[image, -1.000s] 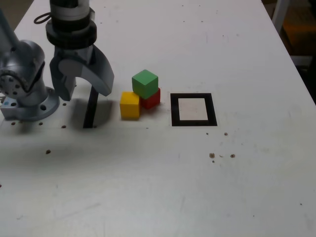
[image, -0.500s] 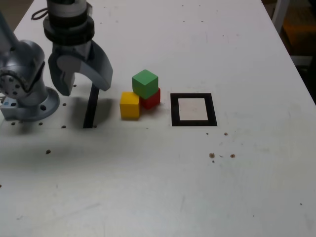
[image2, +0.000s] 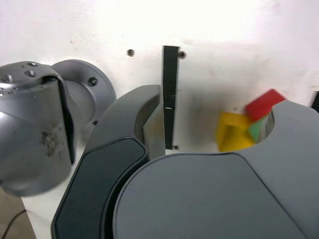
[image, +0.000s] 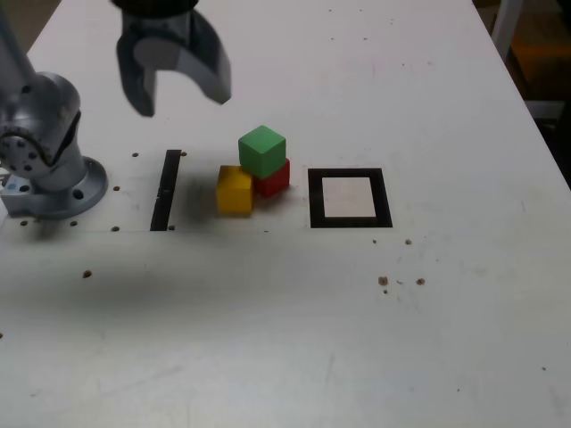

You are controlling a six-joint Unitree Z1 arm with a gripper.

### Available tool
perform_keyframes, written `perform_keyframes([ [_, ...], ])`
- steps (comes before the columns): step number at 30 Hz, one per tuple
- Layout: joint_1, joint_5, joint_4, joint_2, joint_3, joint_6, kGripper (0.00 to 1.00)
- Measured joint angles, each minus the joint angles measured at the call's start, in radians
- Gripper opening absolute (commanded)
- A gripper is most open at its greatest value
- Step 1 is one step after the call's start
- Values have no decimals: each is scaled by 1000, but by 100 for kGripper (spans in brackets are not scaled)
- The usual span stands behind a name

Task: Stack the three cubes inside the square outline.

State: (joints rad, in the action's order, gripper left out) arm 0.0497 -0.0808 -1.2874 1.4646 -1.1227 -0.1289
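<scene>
The green cube (image: 262, 152) is seen perched over the yellow (image: 235, 191) and red (image: 274, 179) cubes; at ten o'clock from them, the end effector (image: 184, 89) is held wide open, empty.

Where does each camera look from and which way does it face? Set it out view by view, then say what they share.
Exterior view: off the arm, above the tabletop, looking down at a slant; shows the open gripper, the arm's base and the square outline.
Wrist view: on the wrist, looking past the jaws down at the table; shows the jaws large and the base.
Shared: base, jaws, black bar, yellow cube, red cube, green cube.
</scene>
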Motion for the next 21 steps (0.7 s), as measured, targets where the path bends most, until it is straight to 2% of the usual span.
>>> perform_keyframes([
  [5,3,2,-64,69,-151,-16,76],
  [9,12,-3,-81,106,-205,-19,76],
  [14,26,-46,-89,175,-263,-33,76],
  [21,27,-90,-89,222,-277,-72,77],
])
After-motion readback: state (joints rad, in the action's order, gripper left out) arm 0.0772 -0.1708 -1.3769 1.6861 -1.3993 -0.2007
